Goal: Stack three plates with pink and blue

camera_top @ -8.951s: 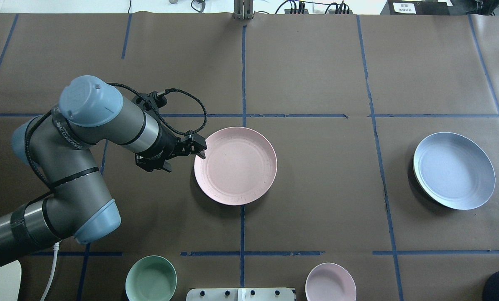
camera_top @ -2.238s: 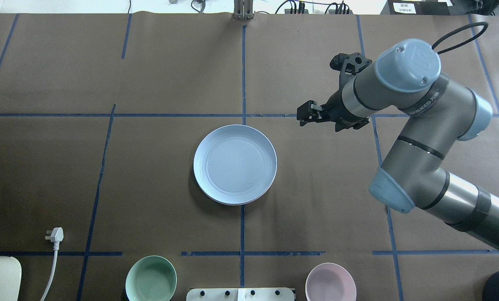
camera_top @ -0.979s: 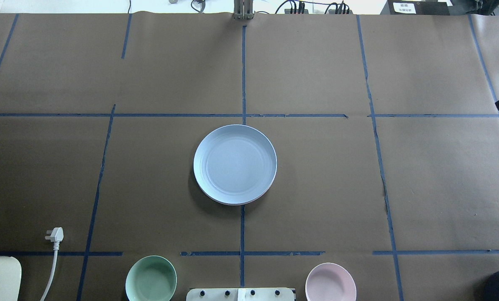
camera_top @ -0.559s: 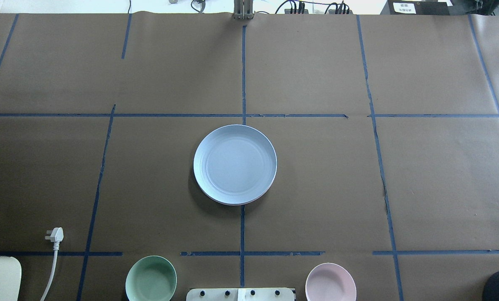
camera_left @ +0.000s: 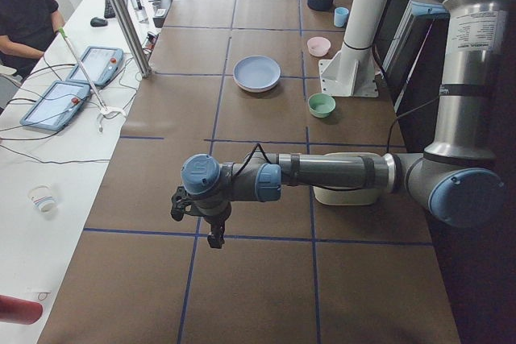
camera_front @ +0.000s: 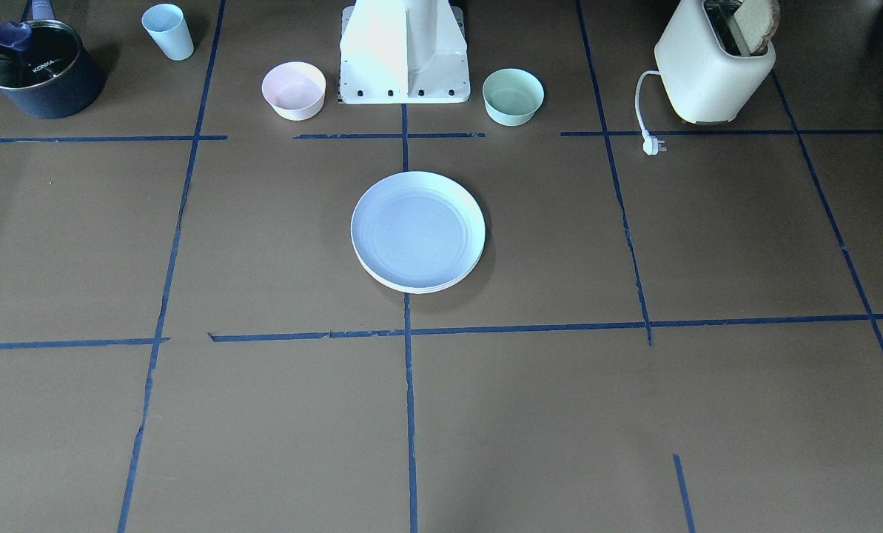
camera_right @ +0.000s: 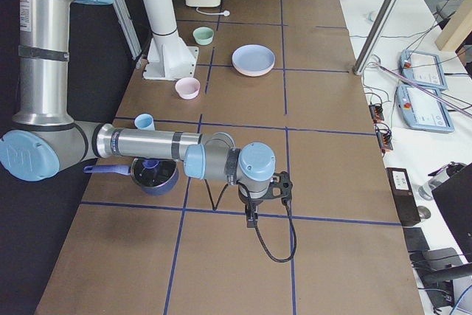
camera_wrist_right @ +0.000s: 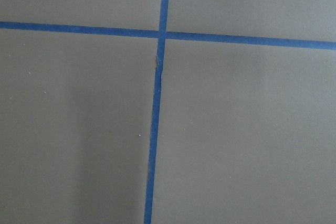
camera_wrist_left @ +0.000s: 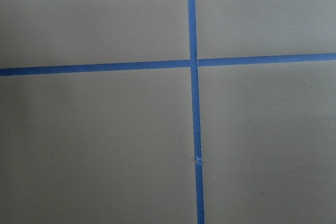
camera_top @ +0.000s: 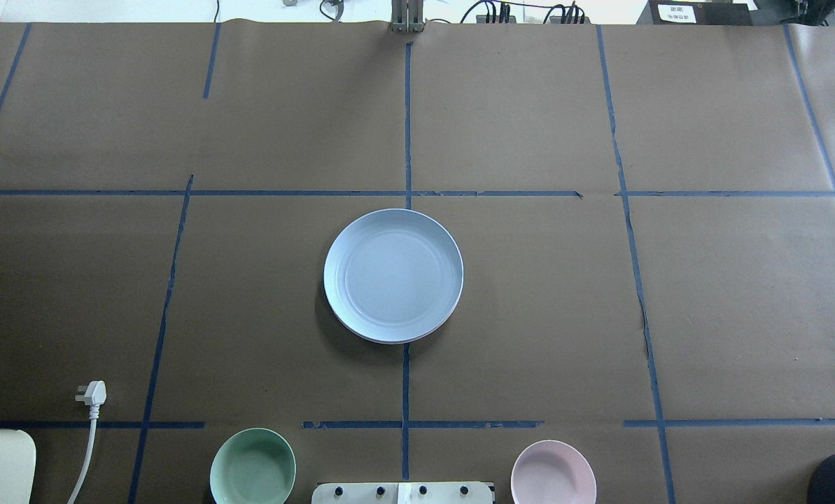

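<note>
Item: blue plate (camera_top: 393,275), lying atop plate stack (camera_front: 430,286), sitting at the middle of the counter (camera_top: 543,329). Probably handling light, stiff, smooth; pinching the rim suits. The left gripper (camera_left: 213,234) and right gripper (camera_right: 251,215) are hanging over opposite counter ends; both spread.

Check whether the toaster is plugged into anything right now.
No, the plug of the toaster lies loose on the brown table at the end of its white cord.

Overhead and front cameras face each other, both looking down on the blue plate (camera_top: 393,275).
</note>
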`<state>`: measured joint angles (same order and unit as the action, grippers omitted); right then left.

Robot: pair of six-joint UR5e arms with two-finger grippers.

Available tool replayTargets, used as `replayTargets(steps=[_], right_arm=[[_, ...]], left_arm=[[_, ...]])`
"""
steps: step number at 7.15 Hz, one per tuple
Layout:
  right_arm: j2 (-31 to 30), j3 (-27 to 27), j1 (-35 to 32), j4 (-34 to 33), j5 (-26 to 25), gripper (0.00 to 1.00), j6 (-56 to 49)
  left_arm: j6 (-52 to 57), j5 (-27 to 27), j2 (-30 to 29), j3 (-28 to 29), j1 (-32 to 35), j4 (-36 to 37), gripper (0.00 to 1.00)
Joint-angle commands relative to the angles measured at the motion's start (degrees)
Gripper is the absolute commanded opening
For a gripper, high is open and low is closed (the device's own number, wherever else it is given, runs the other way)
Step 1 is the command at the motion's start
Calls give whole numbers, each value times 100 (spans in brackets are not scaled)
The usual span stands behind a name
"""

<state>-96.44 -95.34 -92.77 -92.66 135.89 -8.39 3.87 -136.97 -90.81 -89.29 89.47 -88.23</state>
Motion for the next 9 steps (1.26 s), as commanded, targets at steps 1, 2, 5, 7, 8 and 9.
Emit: replayTargets(steps=[1, 2, 5, 7, 8, 9], right_arm=[[-60, 33, -4, 3, -10, 100, 4], [-42, 33, -57, -6, -10, 100, 39], [-16, 24, -66, 3, -1, 100, 101], [-7, 24, -66, 3, -1, 100, 101], [-7, 24, -66, -6, -1, 100, 101], [2, 33, -66, -6, -1, 100, 101]], left_arm=[[0, 12, 2, 8, 0, -1, 100], [9, 3, 2, 35, 0, -19, 100], [157, 3, 134, 52, 35, -37, 100], [176, 3, 125, 35, 237, -28, 100], [167, 3, 125, 35, 229, -28, 100], [167, 3, 125, 35, 229, -28, 100]])
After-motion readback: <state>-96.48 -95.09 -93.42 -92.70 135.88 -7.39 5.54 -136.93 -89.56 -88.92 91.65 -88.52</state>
